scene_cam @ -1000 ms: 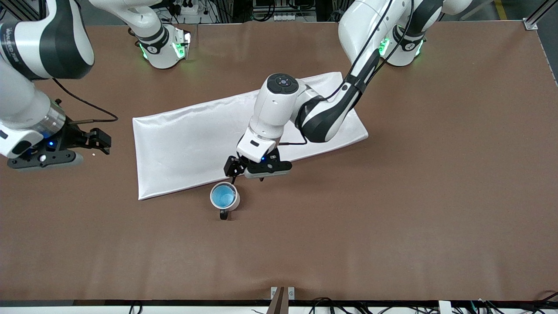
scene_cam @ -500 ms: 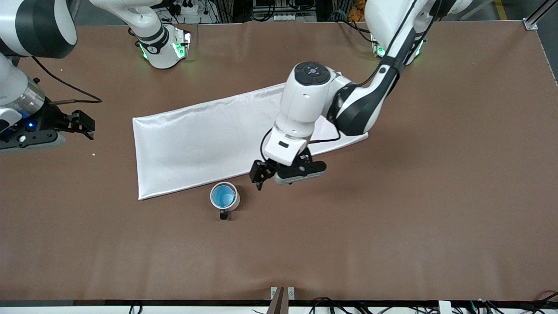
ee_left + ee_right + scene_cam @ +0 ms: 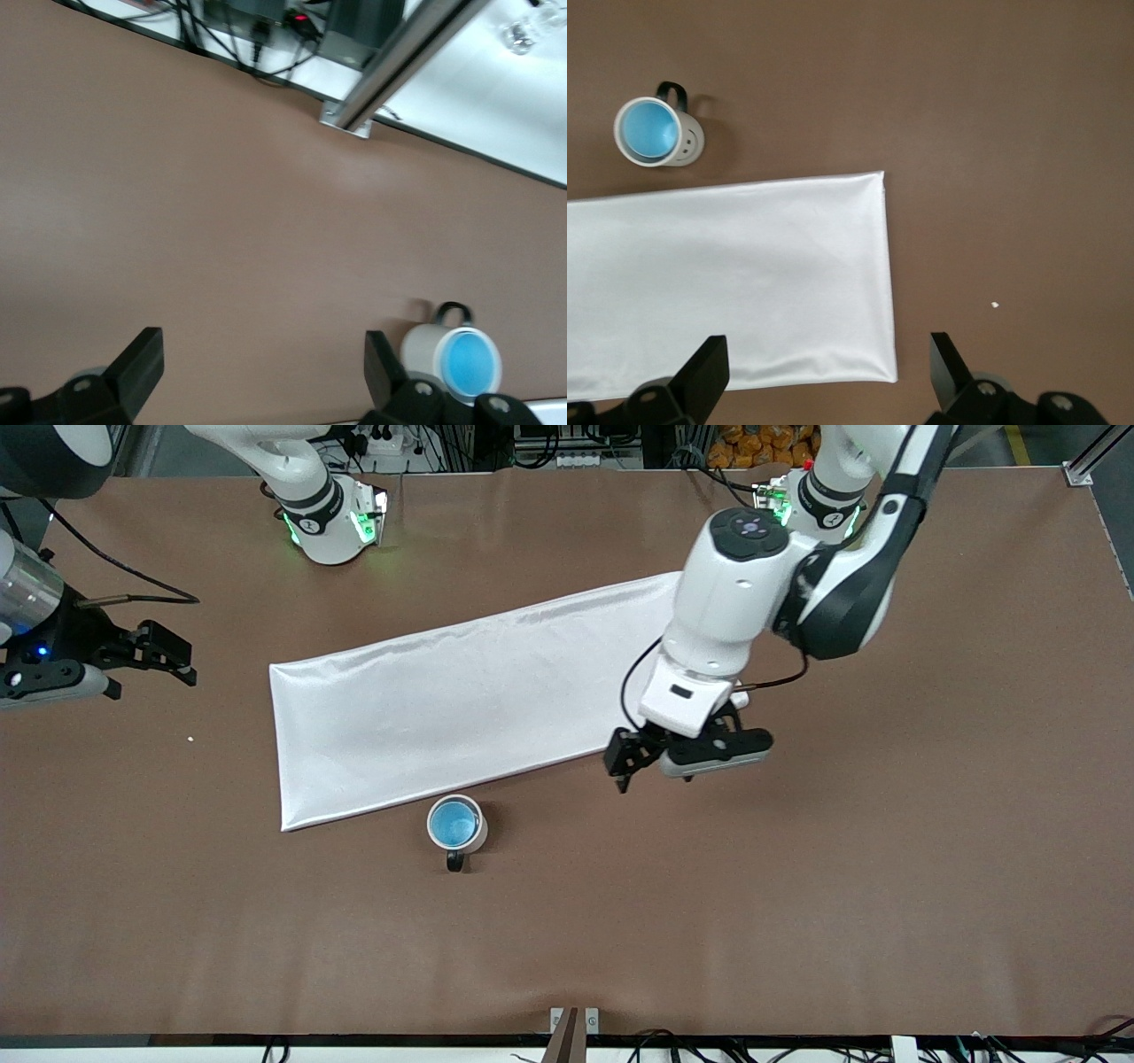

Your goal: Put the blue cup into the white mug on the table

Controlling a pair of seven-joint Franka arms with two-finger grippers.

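Fingers of both the left gripper [image 3: 631, 766] and right gripper [image 3: 164, 657] spread empty; blue cup [image 3: 454, 823] already sits inside the white mug [image 3: 478, 834].

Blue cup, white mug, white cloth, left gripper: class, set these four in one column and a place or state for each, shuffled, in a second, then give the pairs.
1. blue cup
2. white mug
3. white cloth
4. left gripper

A. lies flat, farther from the front camera than the mug
B. open, holding nothing
C. inside the mug
D. upright on the table

Pairs: 1-C, 2-D, 3-A, 4-B
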